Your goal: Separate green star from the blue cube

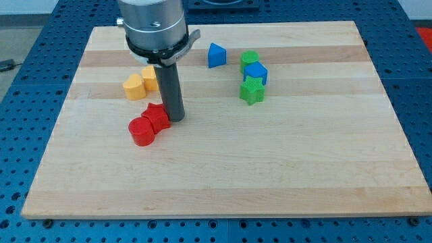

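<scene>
Looking down at the wooden board (223, 175) through the one camera, I take the green star (252, 90) as my landmark. It sits toward the view's right, and the blue cube (256, 72) is pressed right against its upper edge, so those two touch. Just above the cube, touching it, is a green cylinder (250, 59). Up and to the view's left of the star, a short way off, stands a second blue block (216, 55), pointed on top.

My tip (175, 119) is well to the view's left of the star, down on the board; being a bare rod, it grasps nothing. It stands just beside a red block (157, 117), at that block's right edge, with a red cylinder (142, 131) touching that block lower left. Farther left of the star, slightly above its level, two yellow-orange blocks (133, 87) (150, 77) sit together, the rod passing just beside the nearer one.
</scene>
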Available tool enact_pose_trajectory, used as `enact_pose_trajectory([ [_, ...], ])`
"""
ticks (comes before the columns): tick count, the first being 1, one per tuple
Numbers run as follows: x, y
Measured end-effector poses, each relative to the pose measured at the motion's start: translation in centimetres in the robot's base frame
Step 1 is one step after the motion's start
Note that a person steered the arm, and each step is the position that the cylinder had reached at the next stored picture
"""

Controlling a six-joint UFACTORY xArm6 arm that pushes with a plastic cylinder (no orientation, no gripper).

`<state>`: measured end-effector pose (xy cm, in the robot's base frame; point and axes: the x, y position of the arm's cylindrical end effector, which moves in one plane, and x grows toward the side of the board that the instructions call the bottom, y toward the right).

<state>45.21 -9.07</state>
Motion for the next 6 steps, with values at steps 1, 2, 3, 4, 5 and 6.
enact_pose_trajectory([
  [1, 0.0, 1.6],
  [2, -2.8, 2.6],
  [3, -8.1, 3.7],
  [4, -7.9, 6.7],
  [5, -6.0, 8.9],
  [6, -5.3, 13.0],
])
